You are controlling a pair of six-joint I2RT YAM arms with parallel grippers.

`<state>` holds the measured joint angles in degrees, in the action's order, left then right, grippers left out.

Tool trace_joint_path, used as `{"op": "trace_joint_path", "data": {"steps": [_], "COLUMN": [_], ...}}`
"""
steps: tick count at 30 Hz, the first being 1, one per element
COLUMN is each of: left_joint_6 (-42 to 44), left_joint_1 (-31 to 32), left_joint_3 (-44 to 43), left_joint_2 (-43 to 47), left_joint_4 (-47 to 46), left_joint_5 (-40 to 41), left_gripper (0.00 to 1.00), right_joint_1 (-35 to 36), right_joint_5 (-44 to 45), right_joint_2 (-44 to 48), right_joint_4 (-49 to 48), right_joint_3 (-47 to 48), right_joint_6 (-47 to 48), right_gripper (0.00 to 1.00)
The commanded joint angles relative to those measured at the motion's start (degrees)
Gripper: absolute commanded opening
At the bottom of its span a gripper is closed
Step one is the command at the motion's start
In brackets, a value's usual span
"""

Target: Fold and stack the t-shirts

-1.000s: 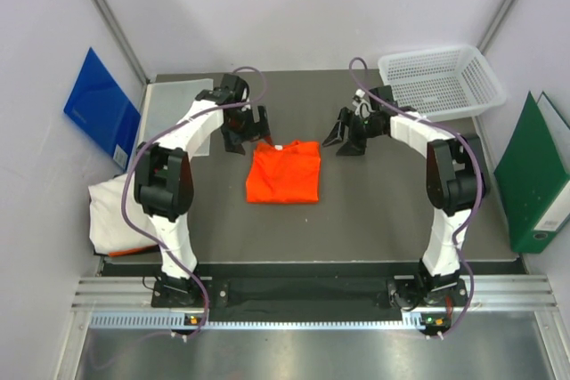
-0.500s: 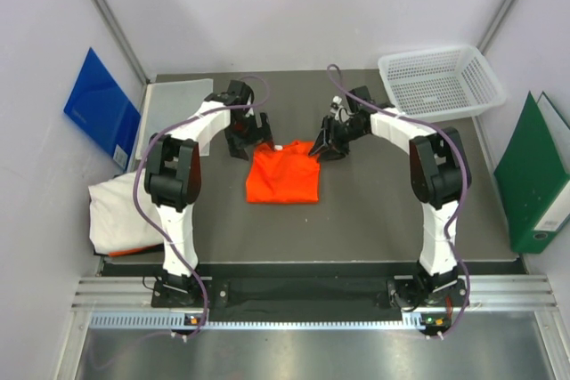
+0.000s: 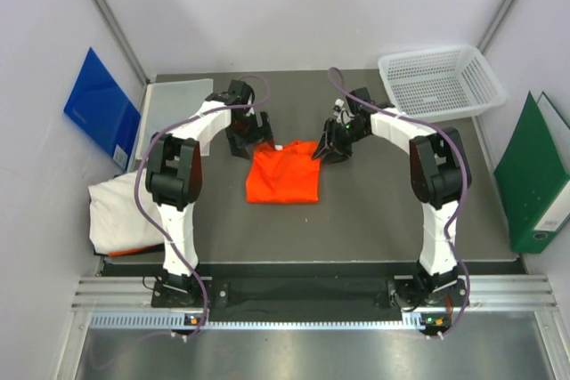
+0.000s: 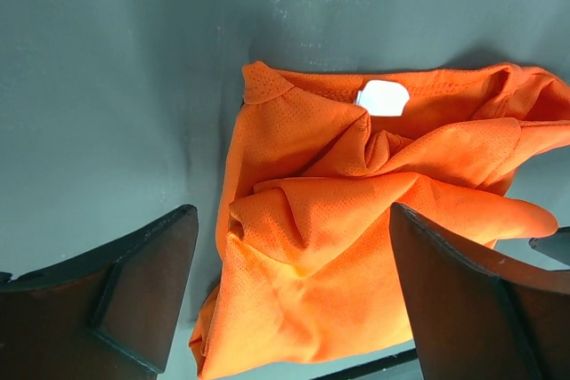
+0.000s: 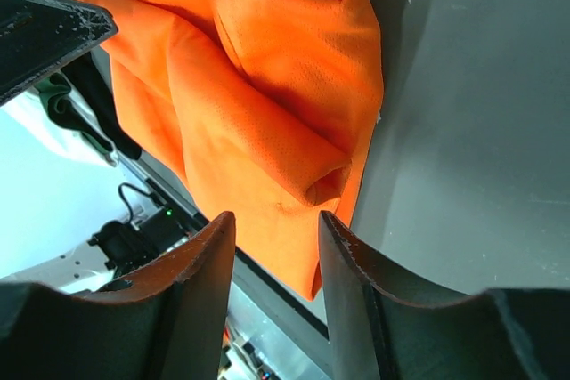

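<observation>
The orange t-shirt (image 3: 283,173) lies folded in a rough square mid-table. In the left wrist view its creased cloth (image 4: 356,220) and white neck label (image 4: 383,97) show. My left gripper (image 3: 251,141) hangs at its far left corner, open wide, the cloth below and between its fingertips (image 4: 292,213). At the far right corner my right gripper (image 3: 322,150) is partly open, with the shirt's rolled edge (image 5: 294,157) seen in the gap (image 5: 276,217) and not pinched. The white t-shirt (image 3: 114,213) lies folded at the table's left edge.
A white mesh basket (image 3: 441,80) stands at the back right. A clear plastic sheet (image 3: 174,106) lies at the back left. A blue folder (image 3: 100,104) leans on the left wall and a green binder (image 3: 534,171) on the right wall.
The left gripper lowered and the right gripper moved inward to the orange shirt's far right corner. The right gripper's jaws narrowed. The shirt has not moved.
</observation>
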<state>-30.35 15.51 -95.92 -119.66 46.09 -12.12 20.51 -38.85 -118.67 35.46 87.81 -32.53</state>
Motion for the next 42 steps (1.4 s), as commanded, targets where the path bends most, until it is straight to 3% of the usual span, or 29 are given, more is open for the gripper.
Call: {"op": "trace_joint_path", "data": {"steps": [1,3,4,7,9,13,24,42], "left_joint_6": [-0.68,-0.76,-0.68,-0.94,-1.12,-1.12,-0.85,-1.82], "left_joint_1": [-0.13,-0.21,-0.13,-0.13,-0.21,-0.13,-1.27,-4.17], "left_joint_3": [-2.26,-2.17,-2.08,-2.08,-2.17,-2.34,-1.46,-6.72], "left_joint_2": [-0.14,-0.05,-0.23,-0.40,-0.67,-0.40,1.53,-1.54], "left_joint_4": [-2.14,-2.58,-2.67,-3.28,-3.55,-3.81,-2.76,-3.81], "left_joint_5": [-0.36,-0.62,-0.80,-1.68,-2.03,-1.77,0.52,4.47], "left_gripper": [0.91,0.85,0.81,0.56,0.30,0.00,0.00,0.00], "right_joint_1": [0.32,0.40,0.41,0.58,0.58,0.58,0.58,-1.09], "right_joint_5": [-0.26,-0.09,-0.08,0.18,0.35,1.14,5.01,12.74], "right_joint_2": [-1.64,-2.44,-2.79,-3.05,-3.06,0.09,8.72,-7.09], "right_joint_4": [-3.29,-3.73,-4.08,-5.49,-5.14,-6.02,-9.01,-8.75], "right_joint_3": [1.57,3.06,3.42,4.56,5.26,4.13,1.93,13.43], "right_joint_6": [0.19,0.10,-0.16,-0.60,-0.60,-0.42,1.77,4.14], "right_gripper": [0.40,0.34,0.23,0.03,0.00,0.00,0.00,0.00]}}
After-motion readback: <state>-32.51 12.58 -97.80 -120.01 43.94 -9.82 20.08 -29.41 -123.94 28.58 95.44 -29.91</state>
